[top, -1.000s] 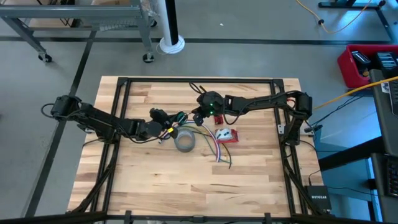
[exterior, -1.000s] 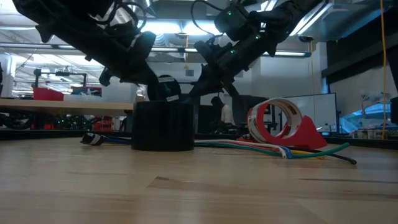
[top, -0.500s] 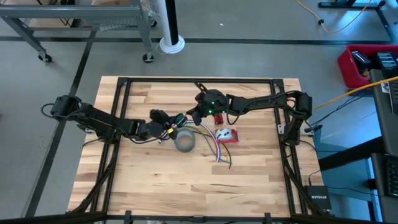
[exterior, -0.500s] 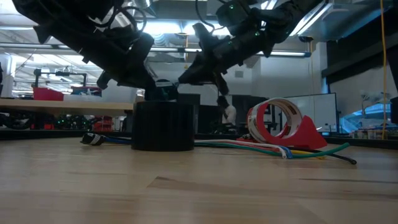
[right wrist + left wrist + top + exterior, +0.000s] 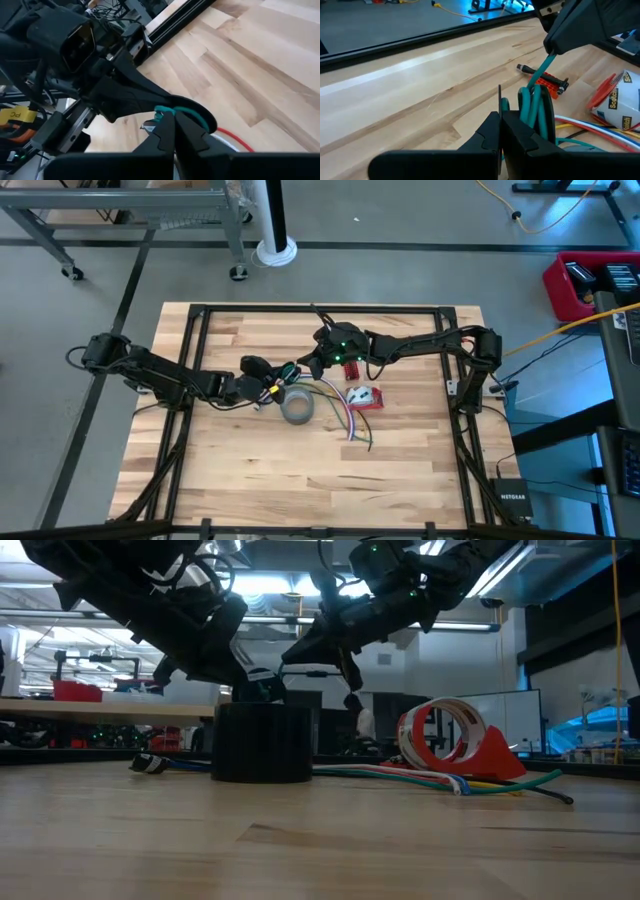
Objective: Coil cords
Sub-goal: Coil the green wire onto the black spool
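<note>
Even, cool overhead light falls on the wooden bench (image 5: 250, 470) in the high view, leaving only faint, soft shadows under the two arms and no hard glare. In the low view, bright ceiling strip lights (image 5: 290, 585) burn behind the arms, turning them and the grey tape roll (image 5: 264, 743) into near-black silhouettes; the nearest planks blur out of focus, and a pale sheen lies across the wood. The left wrist view shows a broad, washed-out band of reflected light along the bench, with a bluish tint toward the far floor. In both wrist views the dark fingers (image 5: 512, 140) close to the lens appear soft and poorly lit.
</note>
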